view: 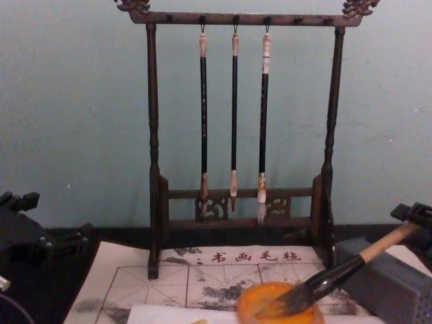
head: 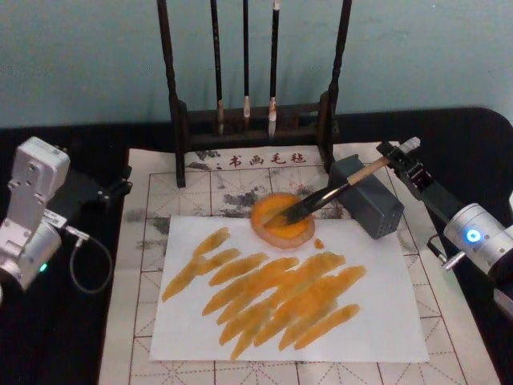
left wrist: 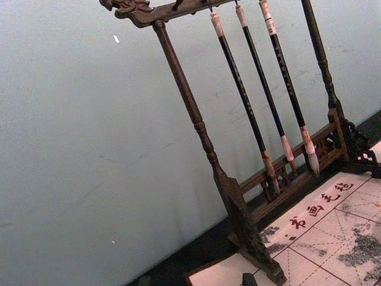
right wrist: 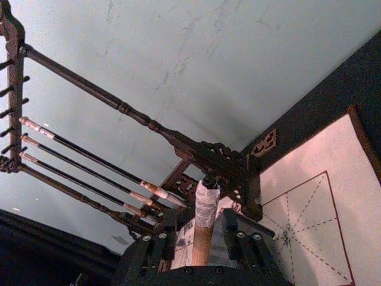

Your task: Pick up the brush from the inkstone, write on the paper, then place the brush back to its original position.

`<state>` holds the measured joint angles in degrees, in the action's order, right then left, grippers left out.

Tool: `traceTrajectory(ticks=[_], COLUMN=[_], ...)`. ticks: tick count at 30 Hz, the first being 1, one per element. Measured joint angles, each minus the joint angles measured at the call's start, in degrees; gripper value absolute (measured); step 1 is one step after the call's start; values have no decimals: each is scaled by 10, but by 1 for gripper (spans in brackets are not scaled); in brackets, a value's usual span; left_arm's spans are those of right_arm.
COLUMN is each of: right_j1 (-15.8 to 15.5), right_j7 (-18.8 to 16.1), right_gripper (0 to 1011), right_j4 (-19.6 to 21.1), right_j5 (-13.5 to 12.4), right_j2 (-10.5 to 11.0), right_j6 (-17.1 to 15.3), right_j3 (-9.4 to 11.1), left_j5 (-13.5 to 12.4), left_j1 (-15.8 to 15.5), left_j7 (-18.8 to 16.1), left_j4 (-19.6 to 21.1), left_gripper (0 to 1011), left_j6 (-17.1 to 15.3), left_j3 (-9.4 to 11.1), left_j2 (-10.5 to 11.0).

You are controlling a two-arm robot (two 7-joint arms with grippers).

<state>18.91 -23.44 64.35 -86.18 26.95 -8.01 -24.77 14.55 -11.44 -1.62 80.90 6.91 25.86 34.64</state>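
We judge the writing done: the paper (head: 385, 321) carries orange strokes; the brush (head: 325, 196) lies bristles-down on the inkstone (head: 276, 233), handle end between the right gripper's (head: 402, 163) spread fingers (right wrist: 245, 244), untouched; only withdrawal remains; left gripper (head: 96, 192) parked well away.

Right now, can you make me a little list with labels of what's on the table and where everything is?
brush: bristles on the orange inkstone, handle leaning on the grey block
paper: lies on the gridded mat, marked with many orange strokes
right gripper: at the handle's end, fingers open on either side of it
left gripper: parked beside the mat's left edge
rack: behind the mat, three thin brushes hanging
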Motion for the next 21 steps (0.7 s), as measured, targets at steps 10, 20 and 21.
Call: traceTrajectory(ticks=[10, 20, 21], right_j1=[0, 0, 0], right_j7=[0, 0, 0], right_gripper=[805, 1000, 1000], right_j4=[0, 0, 0], right_j5=[0, 0, 0], right_j2=[0, 0, 0], right_j6=[0, 1, 1], right_j3=[0, 0, 0], left_j5=[0, 0, 0], left_j1=[0, 0, 0], left_j7=[0, 0, 0], left_j4=[0, 0, 0], left_gripper=[1001, 1001, 1001], left_j6=[0, 0, 0], left_j3=[0, 0, 0], left_j2=[0, 0, 0])
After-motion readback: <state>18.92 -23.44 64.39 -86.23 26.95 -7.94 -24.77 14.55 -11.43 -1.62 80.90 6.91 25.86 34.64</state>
